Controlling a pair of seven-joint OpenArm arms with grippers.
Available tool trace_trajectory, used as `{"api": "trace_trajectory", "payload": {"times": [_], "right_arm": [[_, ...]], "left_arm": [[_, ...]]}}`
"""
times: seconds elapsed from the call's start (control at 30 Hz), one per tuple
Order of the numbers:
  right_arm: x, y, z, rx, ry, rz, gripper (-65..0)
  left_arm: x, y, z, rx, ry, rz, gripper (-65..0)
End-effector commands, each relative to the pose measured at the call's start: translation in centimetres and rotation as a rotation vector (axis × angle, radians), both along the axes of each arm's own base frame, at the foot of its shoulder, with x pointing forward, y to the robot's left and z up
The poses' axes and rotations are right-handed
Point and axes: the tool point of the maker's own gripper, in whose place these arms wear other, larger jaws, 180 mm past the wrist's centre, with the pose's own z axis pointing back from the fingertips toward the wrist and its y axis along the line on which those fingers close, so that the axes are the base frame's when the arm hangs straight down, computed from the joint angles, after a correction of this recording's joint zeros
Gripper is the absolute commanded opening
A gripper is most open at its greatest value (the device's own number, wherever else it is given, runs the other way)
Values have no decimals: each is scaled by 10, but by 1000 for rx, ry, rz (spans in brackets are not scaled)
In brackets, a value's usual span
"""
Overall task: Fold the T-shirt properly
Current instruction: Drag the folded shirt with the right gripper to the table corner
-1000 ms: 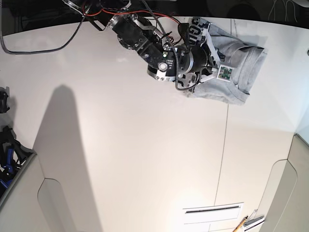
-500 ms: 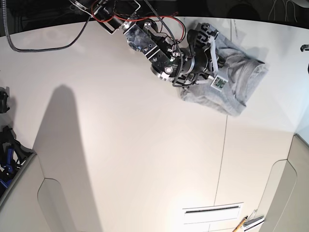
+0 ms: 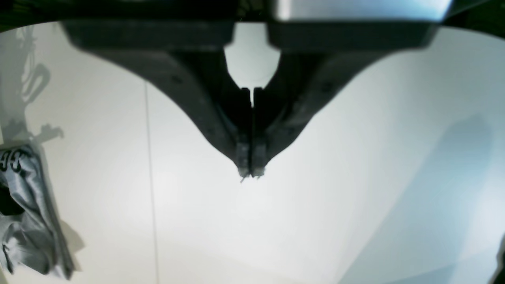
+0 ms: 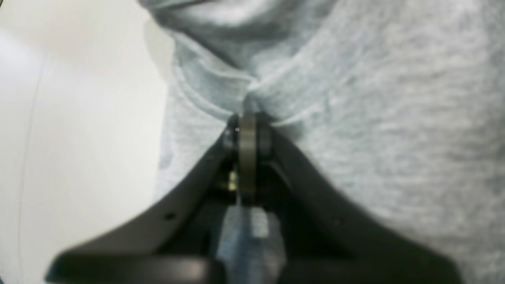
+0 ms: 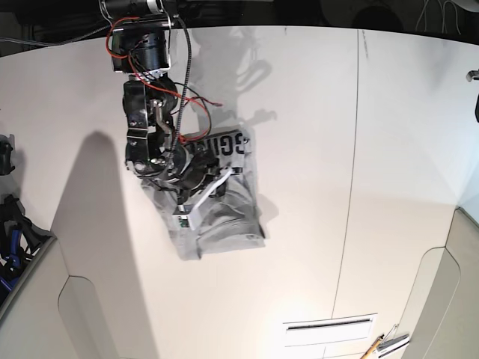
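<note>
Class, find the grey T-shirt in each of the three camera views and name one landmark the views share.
Base: the T-shirt hangs bunched left of centre, under the right gripper.
Left wrist: at the left edge, lower half, apart from the shut left gripper.
Right wrist: fills the upper right, pinched at its fingers.
Shared landmark: the table seam.

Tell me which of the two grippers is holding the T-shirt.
The right gripper: its jaws pinch a bunched fold of the grey T-shirt. The left gripper is shut on nothing, above bare table.
</note>
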Motion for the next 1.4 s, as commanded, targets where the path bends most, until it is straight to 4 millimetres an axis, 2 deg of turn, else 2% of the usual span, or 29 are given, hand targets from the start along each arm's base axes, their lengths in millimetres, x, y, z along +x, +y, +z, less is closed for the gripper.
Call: {"api": "trace_trajectory", "payload": {"times": [0.0,0.17,0.3,0.47,0.73,0.87,1.0,1.1,1.2,1.37], "right_arm": [[-24,-48,-24,-154,140,-44,-650],[-38,-109,-18,-209,125,-161,-650],[-62,-141,-9,-264,105,-200,-650],[-92,-150,-1,-283,94,-206,-650],[-140,-157,-4,-324,149,-187,-650],[-153,-168,-6,-356,169,-177,-650],[-148,-175,-1,-372,152,-178,-650],[-131,-176,14,-378,91,-183,-650],[-104,-175,44,-383,-16,-192,-650],[-59,-173,106,-392,-221,-212,-650]], "left_arm": [[6,-1,14,18,-46,-22,-650],[7,-2,15,11,-53,-25,-650],[8,-3,16,4,-59,-29,-650],[8,-4,17,-4,-63,-33,-650],[6,-5,13,-8,-38,-36,-650],[5,-5,13,-8,-37,-36,-650],[5,-5,13,-8,-38,-36,-650],[7,-8,15,-24,-54,-44,-650],[9,-12,19,-48,-78,-56,-650],[12,-13,24,-37,-106,-68,-650]]}}
